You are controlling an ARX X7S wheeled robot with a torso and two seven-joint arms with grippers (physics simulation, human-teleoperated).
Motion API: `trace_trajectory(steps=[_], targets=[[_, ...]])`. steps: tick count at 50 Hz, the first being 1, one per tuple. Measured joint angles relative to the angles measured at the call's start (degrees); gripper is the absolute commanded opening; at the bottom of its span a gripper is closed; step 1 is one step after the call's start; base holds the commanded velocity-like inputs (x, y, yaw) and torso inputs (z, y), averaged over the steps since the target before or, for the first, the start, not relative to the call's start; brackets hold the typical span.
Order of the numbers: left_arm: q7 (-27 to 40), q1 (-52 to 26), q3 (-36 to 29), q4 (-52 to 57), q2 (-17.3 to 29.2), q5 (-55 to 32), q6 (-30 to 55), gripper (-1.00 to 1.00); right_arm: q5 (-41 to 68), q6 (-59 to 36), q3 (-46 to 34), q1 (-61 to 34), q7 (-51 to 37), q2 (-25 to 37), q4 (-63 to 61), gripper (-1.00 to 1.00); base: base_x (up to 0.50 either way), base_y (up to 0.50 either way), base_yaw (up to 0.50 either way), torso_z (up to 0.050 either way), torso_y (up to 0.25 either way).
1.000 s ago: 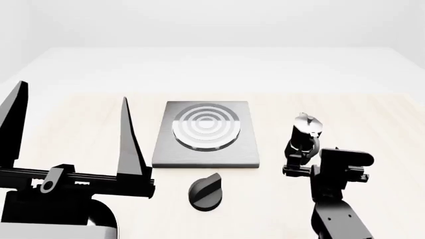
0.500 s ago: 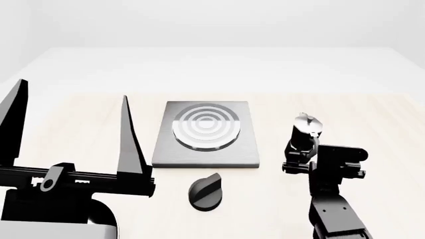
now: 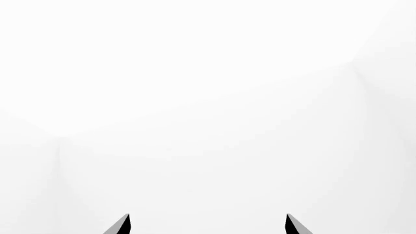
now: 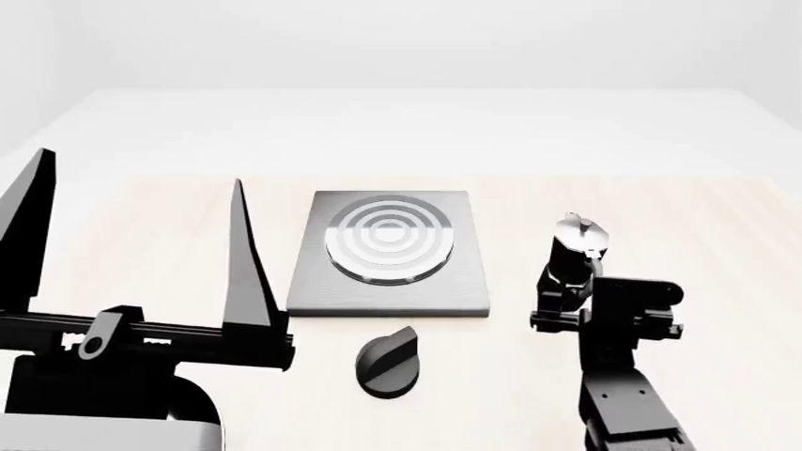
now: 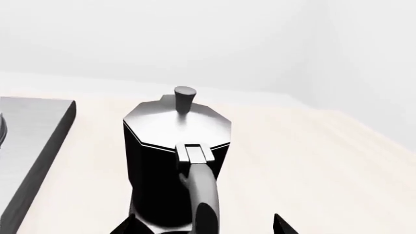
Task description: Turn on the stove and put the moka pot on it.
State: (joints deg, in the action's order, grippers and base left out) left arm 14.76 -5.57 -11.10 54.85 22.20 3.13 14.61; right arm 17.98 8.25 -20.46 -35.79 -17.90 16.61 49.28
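Since the earlier frames the right gripper [image 4: 561,303] has been edged in toward the moka pot [image 4: 574,254], while the left gripper [image 4: 131,254] has hardly been shifted. In the right wrist view the two black fingertips [image 5: 283,225] are seen spread either side of the pot's lower body and handle [image 5: 202,195], wide enough to straddle both; no contact can be made out, and nothing is held. The left jaws are held wide apart and raised, empty, off the near left of the table [image 4: 701,216].

The pot is stood upright on the right half of the table, just beside the right edge of the stove [image 4: 389,252], apart from it. The knob [image 4: 386,362] is found near the front edge, just before the stove's near side, untouched.

For a sound grasp, the jaws should be carried further forward and kept level, so that the handle is closed upon squarely rather than the black body. The knob remains to be turned, it is judged.
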Motion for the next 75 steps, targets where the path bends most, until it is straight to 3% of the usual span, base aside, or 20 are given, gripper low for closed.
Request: trace_trajectory(steps=[9, 10, 21, 32, 52, 61, 75], targets=[[0.20, 0.48, 0.19, -0.21, 0.12, -0.10, -0.55, 1.00, -0.32, 1.83, -0.13, -1.03, 0.56, -0.83, 3.57, 1.00, 0.00, 0.00, 0.00, 0.000, 0.000], [0.23, 0.55, 0.21, -0.25, 0.13, -0.12, -0.65, 1.00, -0.32, 2.04, -0.12, -1.04, 0.62, -0.88, 3.76, -1.00, 0.00, 0.00, 0.00, 0.000, 0.000], [0.54, 1.10, 0.17, -0.91, 0.15, -0.22, -1.66, 1.00, -1.00, 5.20, -0.94, -0.67, 0.64, -1.49, 4.56, -1.00, 0.00, 0.00, 0.00, 0.000, 0.000], [0.70, 1.26, -0.02, -1.13, 0.15, -0.37, -1.95, 1.00, -0.60, 0.43, -2.00, 1.12, -1.37, 0.26, -3.41, -1.00, 0.00, 0.00, 0.00, 0.000, 0.000], [1.26, 2.15, 0.28, -1.77, 0.38, -0.91, -3.53, 1.00, -2.97, -6.79, -4.85, -8.75, -2.50, -0.54, -8.57, -1.00, 0.00, 0.00, 0.00, 0.000, 0.001], [1.56, 2.76, 0.71, -2.10, 0.61, -1.29, -4.33, 1.00, -2.54, -3.21, -4.95, -14.39, -0.13, -3.62, -3.35, -1.00, 0.00, 0.00, 0.00, 0.000, 0.001], [1.93, 3.26, 0.88, -2.31, 0.87, -1.44, -4.77, 1.00, -3.04, 8.48, -4.49, -25.73, 5.14, -10.26, 16.83, -1.00, 0.00, 0.00, 0.00, 0.000, 0.001]])
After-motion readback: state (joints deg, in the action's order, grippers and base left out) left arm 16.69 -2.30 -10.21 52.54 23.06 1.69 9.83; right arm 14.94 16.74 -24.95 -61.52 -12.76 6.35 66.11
